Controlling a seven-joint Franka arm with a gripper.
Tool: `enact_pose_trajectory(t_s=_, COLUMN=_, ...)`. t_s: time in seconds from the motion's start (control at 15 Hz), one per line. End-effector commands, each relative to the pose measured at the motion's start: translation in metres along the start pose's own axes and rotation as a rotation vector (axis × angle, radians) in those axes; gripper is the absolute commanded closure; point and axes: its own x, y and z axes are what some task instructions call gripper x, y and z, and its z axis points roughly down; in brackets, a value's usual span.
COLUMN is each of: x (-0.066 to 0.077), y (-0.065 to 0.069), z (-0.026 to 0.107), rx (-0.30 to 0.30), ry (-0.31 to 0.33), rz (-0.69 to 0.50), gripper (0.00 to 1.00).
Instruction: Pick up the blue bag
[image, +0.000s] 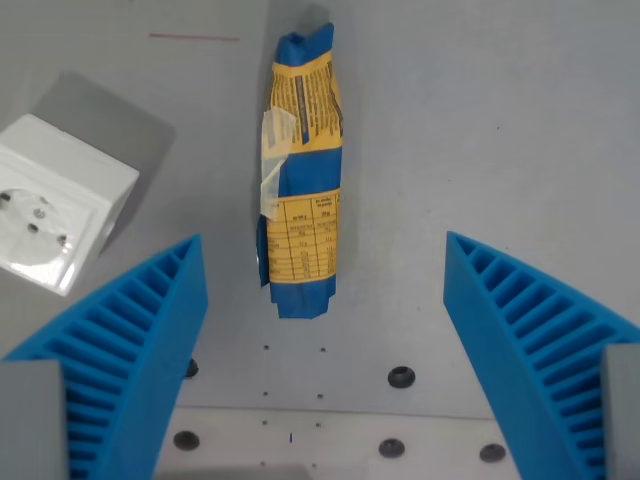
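One blue and yellow foil snack bag (300, 170) lies on the grey table. One white plastic socket box (55, 205) sits there too.

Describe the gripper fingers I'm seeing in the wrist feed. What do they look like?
The gripper has two bright blue fingers, one at each lower side of the wrist view. Each is a wedge that tapers to a point, with its inner face cut by rows of parallel ribs. A grey block sits at the base of each finger in the bottom corners. No cables or markings show.
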Motion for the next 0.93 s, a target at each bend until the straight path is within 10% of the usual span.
enact_pose_trajectory(t_s=0.07, x=-0.006, y=0.002, z=0.018, rx=0.021, ry=0.12, rz=0.028, gripper=0.0)
enact_pose_trajectory(t_s=0.93, x=-0.015, y=0.003, z=0.084, rx=0.032, ry=0.133, rz=0.027, gripper=0.0)
